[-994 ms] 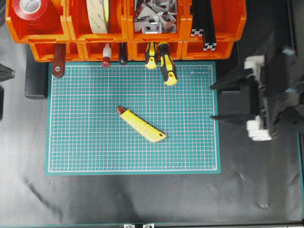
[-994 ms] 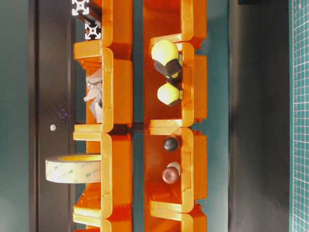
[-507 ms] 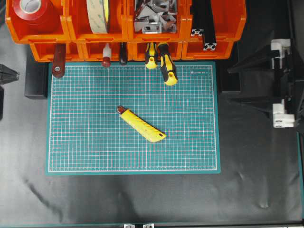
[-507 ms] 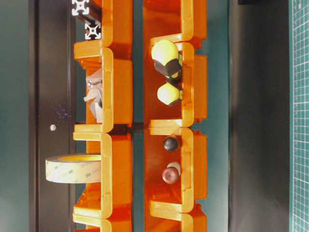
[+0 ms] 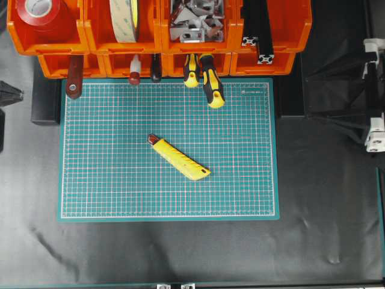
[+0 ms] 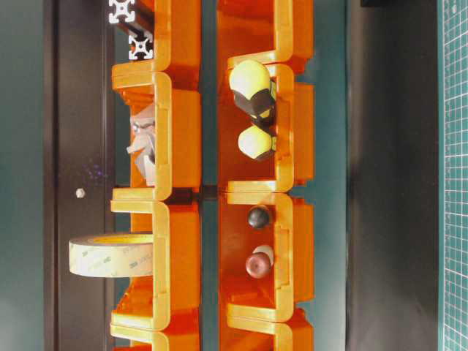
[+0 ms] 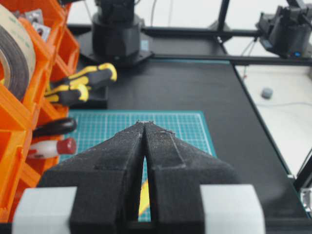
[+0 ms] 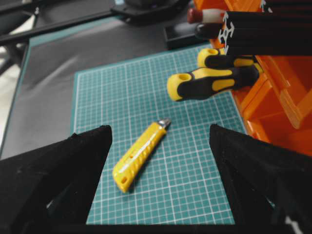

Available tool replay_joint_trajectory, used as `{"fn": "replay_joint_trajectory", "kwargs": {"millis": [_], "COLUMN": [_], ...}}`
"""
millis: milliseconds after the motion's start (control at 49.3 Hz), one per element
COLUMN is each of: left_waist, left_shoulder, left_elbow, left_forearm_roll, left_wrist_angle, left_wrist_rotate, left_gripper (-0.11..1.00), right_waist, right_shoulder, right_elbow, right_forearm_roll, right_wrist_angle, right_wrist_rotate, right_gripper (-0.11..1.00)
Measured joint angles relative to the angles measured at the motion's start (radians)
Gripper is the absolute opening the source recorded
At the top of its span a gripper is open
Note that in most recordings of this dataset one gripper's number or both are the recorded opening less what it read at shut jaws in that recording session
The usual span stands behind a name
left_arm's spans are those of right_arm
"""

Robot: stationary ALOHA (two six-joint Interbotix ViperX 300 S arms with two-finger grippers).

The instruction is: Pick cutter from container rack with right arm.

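Your cutter (image 5: 179,158) is already lying diagonally mid-mat (image 5: 108,192), well clear of the container rack (image 5: 159,36), so just park the right gripper (image 5: 313,96) with its jaws spread and nothing in them. The left gripper (image 7: 145,124) is pinched closed, holding nothing. The cutter's slim yellow ribbed plastic with a dark red tip (looks light).

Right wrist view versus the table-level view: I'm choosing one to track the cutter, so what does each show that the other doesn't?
Only the right wrist view shows the cutter lying flat on the green mat, framed by the open right tool. Only the table-level view shows the tape roll and metal parts in the rack's upper bins. Both show the orange container rack and the two yellow-and-black screwdriver handles.
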Motion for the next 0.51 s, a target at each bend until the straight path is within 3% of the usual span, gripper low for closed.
{"fn": "replay_joint_trajectory", "kwargs": {"millis": [507], "left_waist": [0.000], "left_shoulder": [-0.023], "left_elbow": [0.009], "left_forearm_roll": [0.000], "left_wrist_angle": [-0.049], "left_wrist_rotate": [0.000], "left_gripper": [0.00], "right_waist": [-0.002], "right_shoulder": [-0.054], "right_elbow": [0.025], "right_forearm_roll": [0.000], "right_wrist_angle": [-0.003], "right_wrist_rotate": [0.002], "right_gripper": [0.77]}}
